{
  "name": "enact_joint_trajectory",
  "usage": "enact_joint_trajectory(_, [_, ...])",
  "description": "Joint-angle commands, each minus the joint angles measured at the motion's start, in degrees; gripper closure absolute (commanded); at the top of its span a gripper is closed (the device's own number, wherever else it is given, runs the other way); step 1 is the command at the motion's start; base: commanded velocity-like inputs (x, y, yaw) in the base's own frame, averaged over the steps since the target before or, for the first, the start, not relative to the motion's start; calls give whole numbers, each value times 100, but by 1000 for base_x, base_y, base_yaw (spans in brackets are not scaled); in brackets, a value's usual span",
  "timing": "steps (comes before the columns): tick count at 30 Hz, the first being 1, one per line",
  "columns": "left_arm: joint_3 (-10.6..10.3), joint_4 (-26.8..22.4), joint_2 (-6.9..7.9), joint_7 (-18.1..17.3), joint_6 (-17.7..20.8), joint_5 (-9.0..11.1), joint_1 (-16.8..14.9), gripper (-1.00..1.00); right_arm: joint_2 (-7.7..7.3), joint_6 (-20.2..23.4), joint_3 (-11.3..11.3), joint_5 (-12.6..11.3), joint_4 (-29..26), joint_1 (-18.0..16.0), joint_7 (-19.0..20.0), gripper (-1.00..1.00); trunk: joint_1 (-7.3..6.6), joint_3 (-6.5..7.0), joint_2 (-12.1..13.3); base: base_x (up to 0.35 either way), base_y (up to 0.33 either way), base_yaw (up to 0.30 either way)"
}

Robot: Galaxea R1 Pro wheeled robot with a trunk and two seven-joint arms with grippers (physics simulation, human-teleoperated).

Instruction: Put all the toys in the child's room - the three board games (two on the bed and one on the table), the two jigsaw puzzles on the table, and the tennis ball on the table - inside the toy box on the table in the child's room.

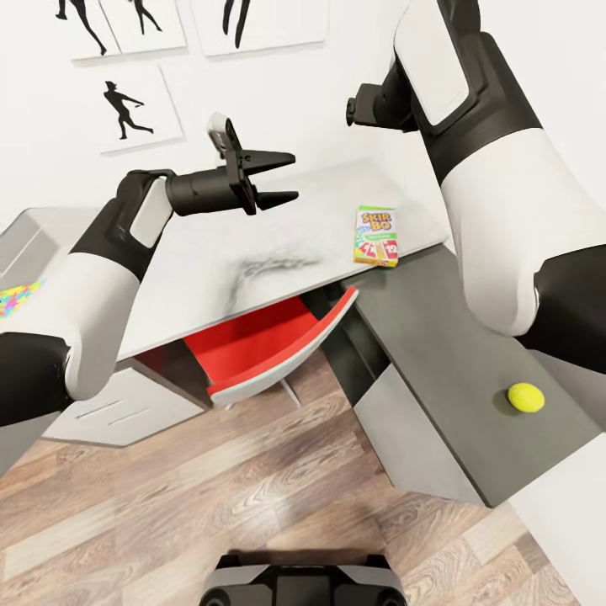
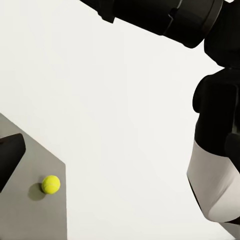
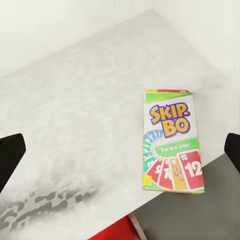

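The orange-green Skip-Bo board game (image 1: 376, 236) lies flat near the corner of the table's white top (image 1: 252, 244). My right gripper (image 3: 120, 152) hangs open above it, and the box (image 3: 172, 141) sits between the spread fingertips, untouched. Left of the box, my left gripper (image 1: 273, 178) hovers open and empty over the white top. The tennis ball (image 1: 525, 397) rests on the dark grey table section at the right, and the ball (image 2: 50, 184) also appears beyond one left finger (image 2: 10, 150). A jigsaw puzzle (image 1: 17, 296) peeks in at the left edge beside the grey toy box (image 1: 34, 231), partly hidden by my left arm.
A red chair (image 1: 261, 345) is tucked under the table. White drawers (image 1: 118, 408) stand at the lower left. Framed silhouette pictures (image 1: 135, 105) hang on the wall behind. Wood floor (image 1: 252, 505) lies open in front of my base.
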Motion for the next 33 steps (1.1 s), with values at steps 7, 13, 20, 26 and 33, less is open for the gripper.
enact_joint_trajectory(7, [-22,5,14,-19,33,14,5,-100,0,-4,17,-54,1,33,-55,-100,4,58,-9,0,0,0])
enact_joint_trajectory(13, [-22,3,21,-19,33,8,58,-100,0,-4,18,-54,-4,63,-55,-100,4,114,-9,0,0,0])
enact_joint_trajectory(20, [-22,3,23,-19,33,6,112,-100,0,-4,19,-54,-8,78,-55,-100,4,179,-9,0,0,0])
enact_joint_trajectory(26, [-22,3,24,-19,33,2,199,-100,0,-5,19,-54,-8,89,-55,-100,4,235,-9,0,0,0])
enact_joint_trajectory(33, [-22,3,34,-19,33,0,282,-100,0,-9,19,-48,-11,255,-55,-100,4,301,-9,0,0,0])
